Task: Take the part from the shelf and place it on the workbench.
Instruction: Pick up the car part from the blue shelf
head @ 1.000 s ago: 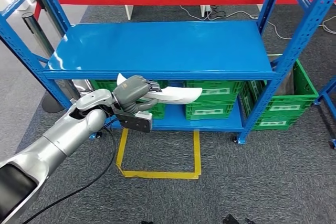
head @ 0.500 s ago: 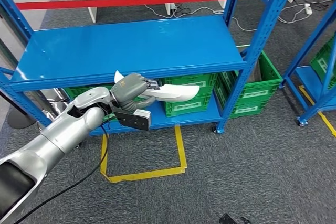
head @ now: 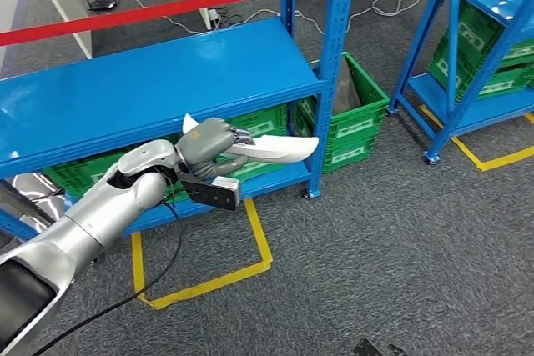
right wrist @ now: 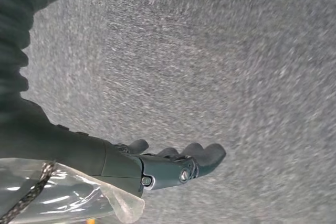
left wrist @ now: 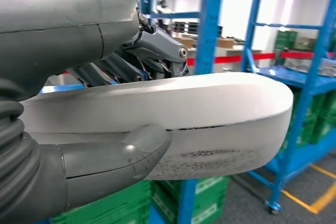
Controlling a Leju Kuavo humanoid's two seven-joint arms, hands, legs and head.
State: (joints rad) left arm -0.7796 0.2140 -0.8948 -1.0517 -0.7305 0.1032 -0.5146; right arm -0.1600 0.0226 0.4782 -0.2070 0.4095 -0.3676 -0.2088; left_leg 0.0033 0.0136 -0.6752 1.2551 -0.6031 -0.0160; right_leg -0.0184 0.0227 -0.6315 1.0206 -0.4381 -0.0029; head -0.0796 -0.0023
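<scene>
My left hand (head: pixel 211 146) grips a long white curved part (head: pixel 280 148), which sticks out to the right of the hand in front of the blue shelf (head: pixel 151 89). In the left wrist view the thumb (left wrist: pixel 118 156) lies under the white part (left wrist: pixel 206 124) and the dark fingers (left wrist: pixel 154 51) wrap over its top. My right hand (right wrist: pixel 174 163) hangs over grey carpet with its fingers stretched out and nothing in it.
Green crates (head: pixel 343 114) sit on the shelf's lower level and beside its blue post (head: pixel 327 72). A second blue rack (head: pixel 485 47) with green crates stands at the right. Yellow floor tape (head: pixel 208 277) marks a square on the carpet. A red barrier tape (head: pixel 158 10) runs behind.
The whole scene has slid left, so the camera has turned right; a second rack has come into sight. My left hand still holds the white part in the same pose.
</scene>
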